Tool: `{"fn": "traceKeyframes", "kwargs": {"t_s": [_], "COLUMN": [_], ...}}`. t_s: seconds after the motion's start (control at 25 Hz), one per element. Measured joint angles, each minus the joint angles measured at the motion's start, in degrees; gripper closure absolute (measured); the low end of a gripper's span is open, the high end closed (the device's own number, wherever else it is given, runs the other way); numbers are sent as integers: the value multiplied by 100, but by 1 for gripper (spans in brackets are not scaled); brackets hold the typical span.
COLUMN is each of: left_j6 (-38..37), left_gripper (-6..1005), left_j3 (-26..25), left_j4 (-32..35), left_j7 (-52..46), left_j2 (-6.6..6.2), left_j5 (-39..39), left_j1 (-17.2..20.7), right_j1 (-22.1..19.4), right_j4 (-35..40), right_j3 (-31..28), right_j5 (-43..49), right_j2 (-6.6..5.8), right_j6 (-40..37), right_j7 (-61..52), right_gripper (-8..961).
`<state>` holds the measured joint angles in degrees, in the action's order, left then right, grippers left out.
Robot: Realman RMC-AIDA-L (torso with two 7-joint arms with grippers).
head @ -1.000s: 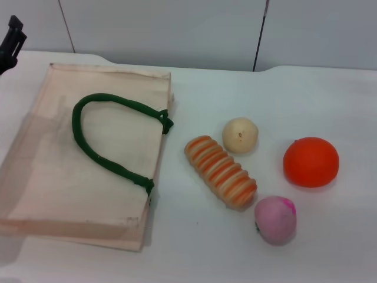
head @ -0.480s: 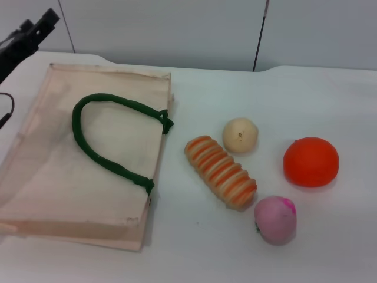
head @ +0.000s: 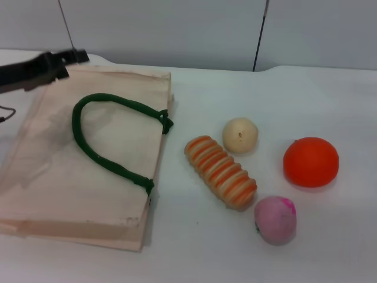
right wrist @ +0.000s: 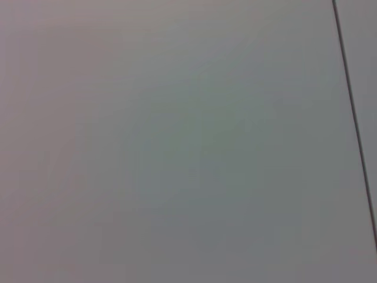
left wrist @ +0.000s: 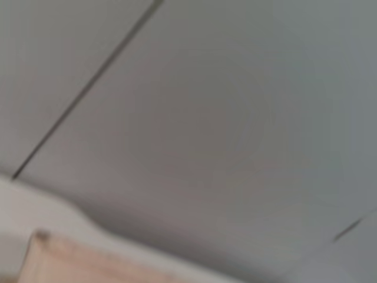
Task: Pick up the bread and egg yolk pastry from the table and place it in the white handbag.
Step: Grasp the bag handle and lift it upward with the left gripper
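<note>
The white handbag [head: 82, 159] lies flat at the left of the table, its dark green handles [head: 112, 138] on top. A corner of it also shows in the left wrist view [left wrist: 65, 262]. The striped orange and cream bread [head: 221, 171] lies just right of the bag. The pale egg yolk pastry [head: 240, 135] sits beside the bread's far end. My left gripper [head: 73, 57] reaches in from the left above the bag's far edge, well away from the bread and the pastry. My right gripper is out of view.
An orange ball [head: 311, 161] sits at the right of the table. A pink ball [head: 275, 220] lies near the bread's near end. A grey wall [head: 177, 29] runs along the table's far edge. The right wrist view shows only the wall [right wrist: 177, 141].
My left arm has swung in from the far left edge toward the right, and now reaches over the bag's far left corner. The bag, bread, pastry and balls have not moved.
</note>
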<state>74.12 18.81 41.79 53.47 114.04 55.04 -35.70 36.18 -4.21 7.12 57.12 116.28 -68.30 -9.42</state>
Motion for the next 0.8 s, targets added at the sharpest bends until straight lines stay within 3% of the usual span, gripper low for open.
{"fn": "traceKeyframes", "kwargs": {"t_s": [0.24,0.8], "left_j6": [299,691], "left_gripper": [156,156], "left_j3": [0,0], "left_j4": [92,63], "left_j7": [-847,-1535], "left_j2": [-152,-271], "left_j5": [-1438,-2846], "left_j1": [-388,-774], "right_j1": [16,4], "right_j4": [-1,17], "right_j3": [0,0], "right_j5": [1,0], "right_j2": [-3,-9], "right_j6": [4,10], "right_j7": [7,-1], "right_gripper": [106,107]}}
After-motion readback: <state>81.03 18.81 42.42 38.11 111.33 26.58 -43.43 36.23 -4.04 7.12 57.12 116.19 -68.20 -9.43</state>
